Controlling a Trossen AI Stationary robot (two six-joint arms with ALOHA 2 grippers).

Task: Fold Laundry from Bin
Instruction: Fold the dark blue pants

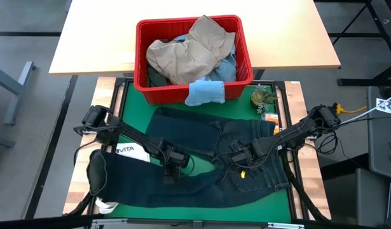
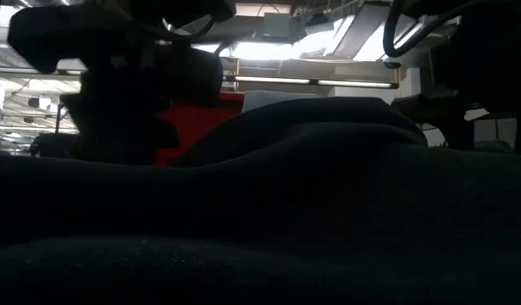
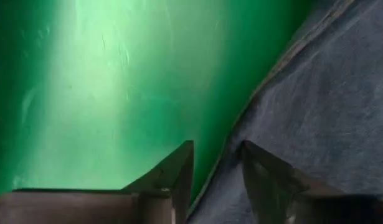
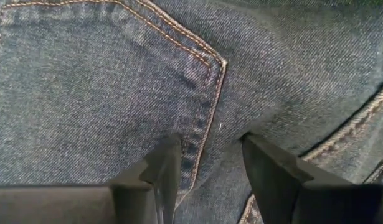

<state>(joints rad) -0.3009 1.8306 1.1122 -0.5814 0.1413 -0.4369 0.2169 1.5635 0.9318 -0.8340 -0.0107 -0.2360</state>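
Jeans of dark navy denim [image 1: 201,159] lay spread on the green table [image 1: 135,108] for folding; left gripper [image 3: 216,180] straddled the hem, right gripper [image 4: 210,168] the pocket, both jaws narrowly parted, holding nothing.

Matt denim jeans [image 1: 201,152], glossy plastic bin [image 1: 192,93]

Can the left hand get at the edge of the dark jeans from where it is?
Probably yes. The left hand sits low over the green mat, fingers apart astride the dark jeans edge, with nothing between.
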